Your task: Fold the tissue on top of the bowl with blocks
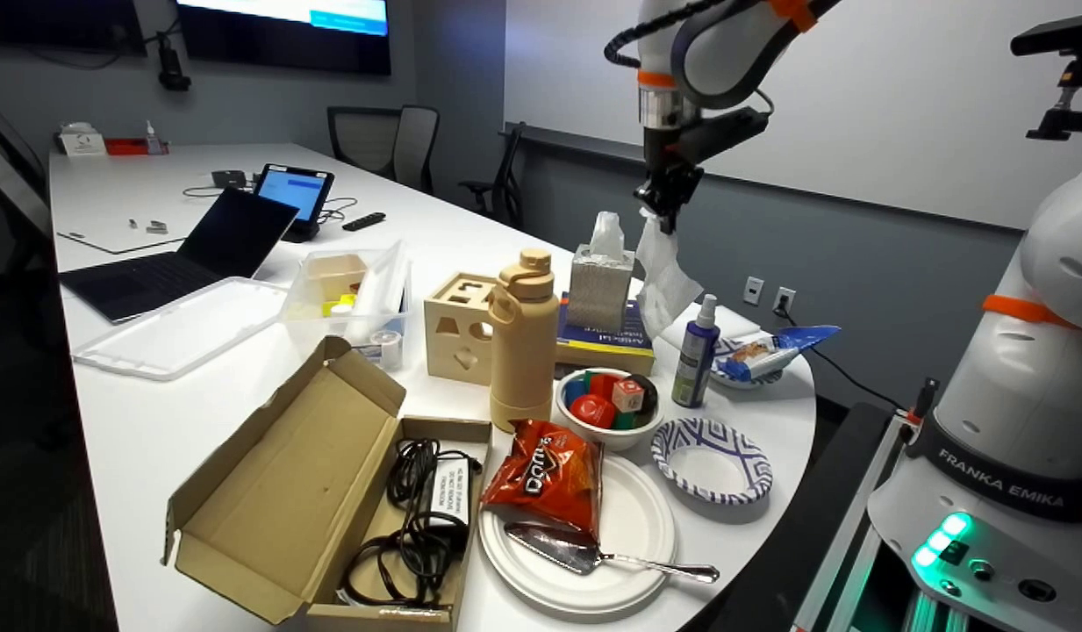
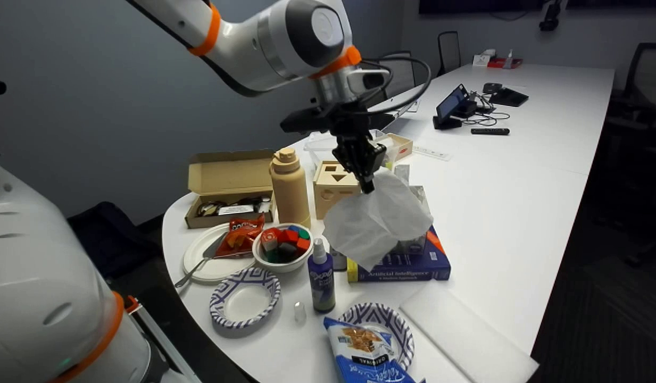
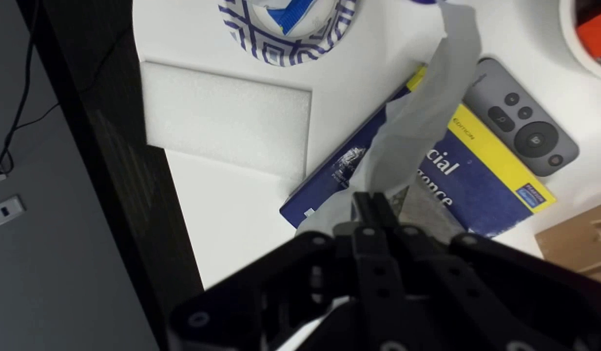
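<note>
Held the tissue (image 2: 378, 217) clamped in the claw (image 2: 367, 185) near the book (image 2: 407, 272), apart from the bowl (image 2: 280, 267). Seemed at the carrying step; called next for shifting over the blocks (image 2: 288, 236), lowering, folding.

White tissue (image 2: 376, 215), white bowl (image 2: 283, 266), multicoloured blocks (image 2: 287, 236)

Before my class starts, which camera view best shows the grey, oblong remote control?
The wrist view: the remote faces it, buttons visible. In an exterior view only a piece shows, beside the purple spray bottle; elsewhere it's too hidden to tell.
</note>
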You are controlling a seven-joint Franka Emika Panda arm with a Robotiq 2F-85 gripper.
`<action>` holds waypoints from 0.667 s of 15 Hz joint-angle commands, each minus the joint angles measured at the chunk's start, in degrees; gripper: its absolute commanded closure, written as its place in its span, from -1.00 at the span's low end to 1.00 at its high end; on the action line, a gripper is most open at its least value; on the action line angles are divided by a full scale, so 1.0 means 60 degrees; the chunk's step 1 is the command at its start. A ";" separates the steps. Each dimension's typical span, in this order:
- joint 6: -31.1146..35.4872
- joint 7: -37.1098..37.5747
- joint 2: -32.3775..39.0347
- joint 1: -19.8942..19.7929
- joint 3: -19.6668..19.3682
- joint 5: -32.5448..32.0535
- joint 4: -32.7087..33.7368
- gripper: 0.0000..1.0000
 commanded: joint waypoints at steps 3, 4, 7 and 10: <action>-0.2386 -0.0641 -0.3081 0.0262 0.1060 0.1830 -0.0448 0.99; -0.2752 -0.0614 -0.3475 0.0357 0.1255 0.2099 -0.0401 0.99; -0.3499 -0.0685 -0.4499 0.0795 0.1627 0.3098 -0.0308 0.99; -0.3572 -0.0806 -0.5184 0.1186 0.1665 0.4271 -0.0479 0.99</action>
